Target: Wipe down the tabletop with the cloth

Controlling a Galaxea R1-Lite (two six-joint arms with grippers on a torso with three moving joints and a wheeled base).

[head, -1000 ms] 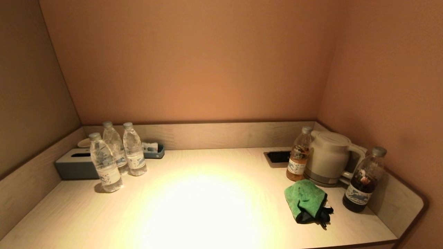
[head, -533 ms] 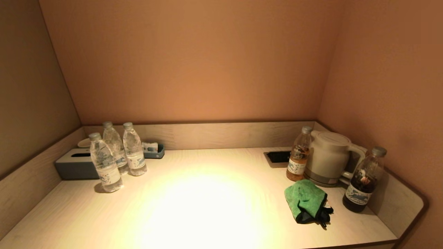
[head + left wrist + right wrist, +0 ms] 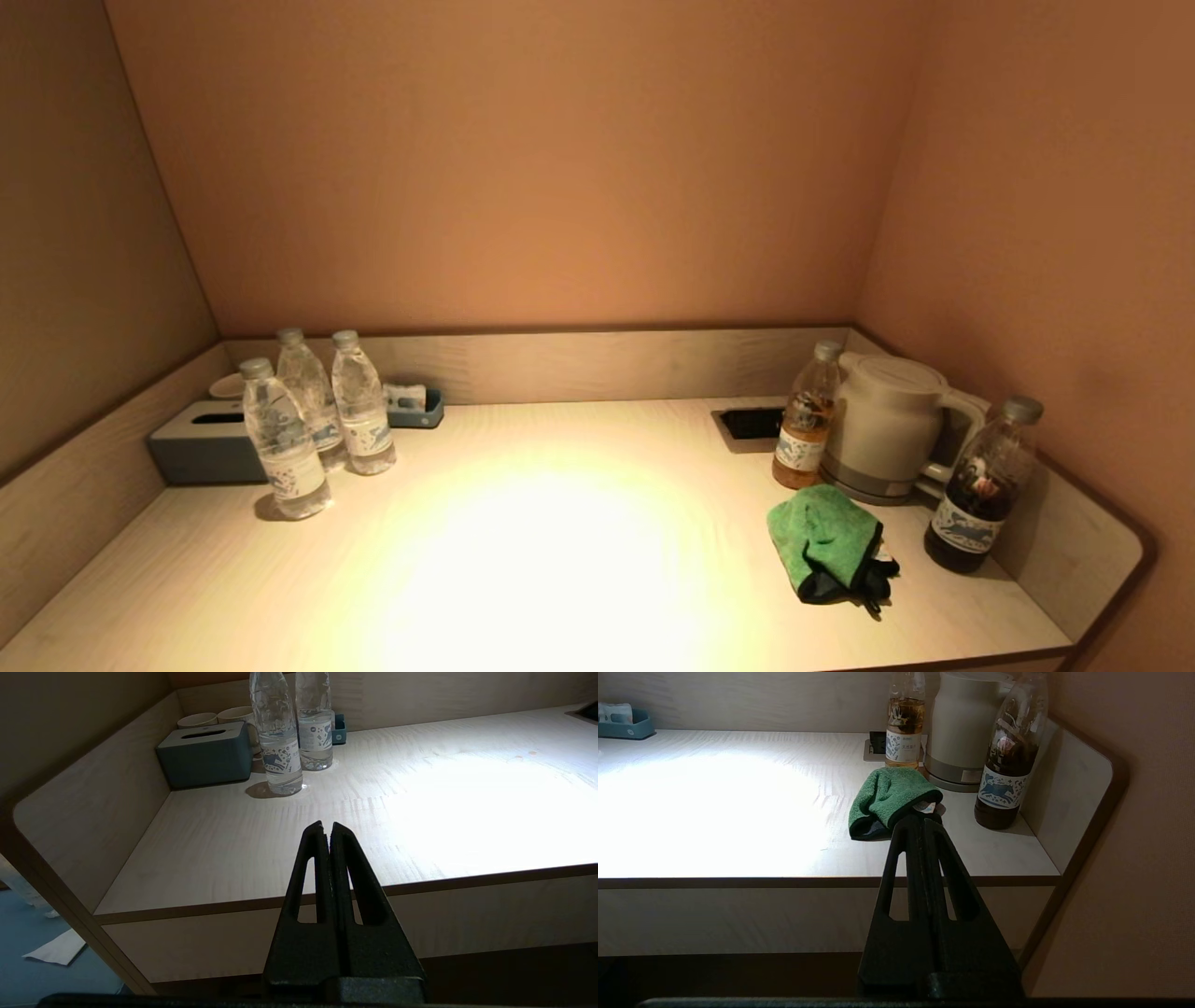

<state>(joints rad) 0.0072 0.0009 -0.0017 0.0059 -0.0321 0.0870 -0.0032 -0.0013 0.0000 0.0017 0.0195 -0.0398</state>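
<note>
A green cloth with a black edge lies crumpled on the pale wooden tabletop at the right, in front of the kettle; it also shows in the right wrist view. My right gripper is shut and empty, held off the table's front edge, short of the cloth. My left gripper is shut and empty, held off the front edge at the left. Neither gripper shows in the head view.
Three water bottles and a grey tissue box stand at the back left. An amber bottle, a white kettle and a dark bottle stand at the right. A socket recess sits by them. Low walls edge the top.
</note>
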